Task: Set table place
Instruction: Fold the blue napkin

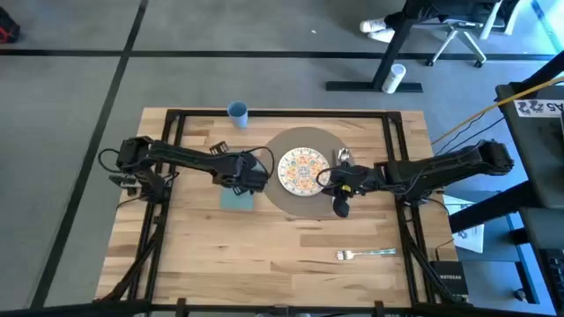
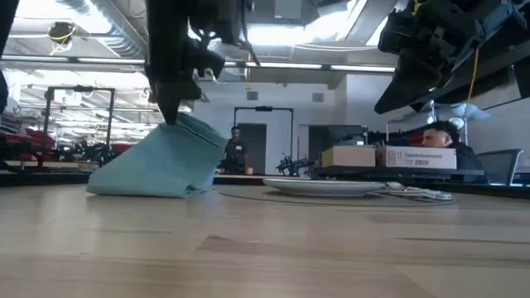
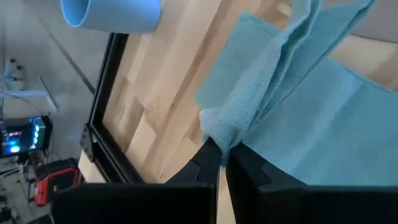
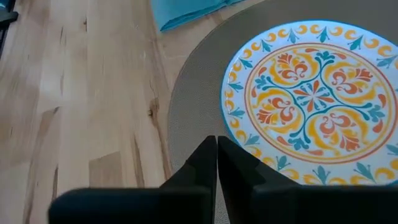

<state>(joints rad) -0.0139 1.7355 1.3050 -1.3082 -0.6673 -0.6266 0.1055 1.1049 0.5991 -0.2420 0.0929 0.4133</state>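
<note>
Round grey-brown placemat [image 1: 275,198] flat on table [image 1: 264,255], centre toward far edge, patterned plate [image 1: 301,170] on top.

Mat wider than plate, plain matte rim showing all round; plate white with orange, teal and yellow floral pattern. Spoon [image 1: 343,158] at mat's right edge beside plate. Right claw [image 1: 324,179] over plate's right rim, fingers [image 4: 233,163] pressed together, gripping nothing. Left claw [image 1: 257,179] just left of mat, pinched on teal napkin [image 1: 236,199], one end lifted, rest draped on table. Blue cup [image 1: 238,112] near far edge. Fork [image 1: 365,254] well apart, front right.
</note>
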